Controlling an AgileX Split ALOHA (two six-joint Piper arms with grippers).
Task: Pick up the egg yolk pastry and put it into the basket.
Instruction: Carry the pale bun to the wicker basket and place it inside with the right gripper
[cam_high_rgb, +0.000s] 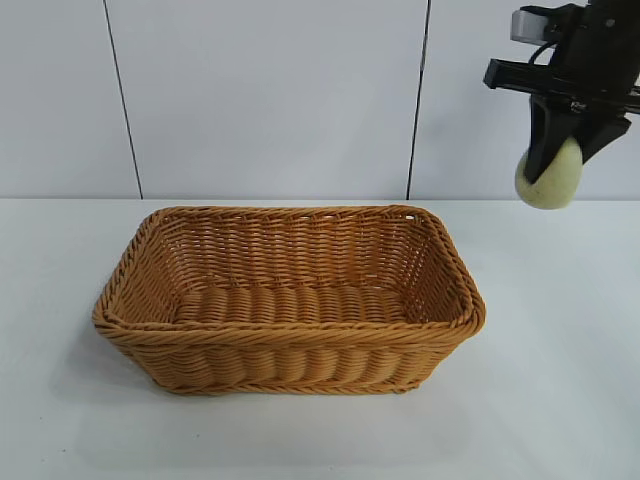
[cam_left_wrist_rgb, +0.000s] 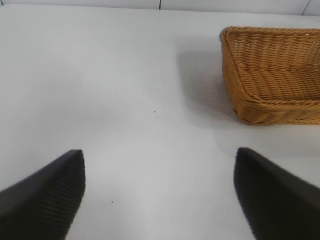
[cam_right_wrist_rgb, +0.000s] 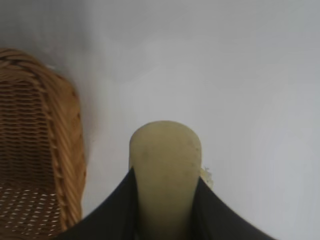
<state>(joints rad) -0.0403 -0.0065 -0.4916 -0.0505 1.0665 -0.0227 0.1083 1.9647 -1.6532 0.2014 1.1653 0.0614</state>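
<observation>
The egg yolk pastry (cam_high_rgb: 550, 178), a pale yellowish-cream lump, is held in my right gripper (cam_high_rgb: 556, 160), high above the table to the right of the basket. In the right wrist view the pastry (cam_right_wrist_rgb: 165, 165) is squeezed between the two dark fingers, with my right gripper (cam_right_wrist_rgb: 166, 192) shut on it. The orange-brown wicker basket (cam_high_rgb: 290, 340) stands empty in the middle of the table; its rim also shows in the right wrist view (cam_right_wrist_rgb: 67, 150) and the left wrist view (cam_left_wrist_rgb: 272, 105). My left gripper (cam_left_wrist_rgb: 160, 195) is open and empty over bare table, beside the basket.
The white table (cam_high_rgb: 560, 400) runs around the basket. A white panelled wall (cam_high_rgb: 270, 90) stands behind it.
</observation>
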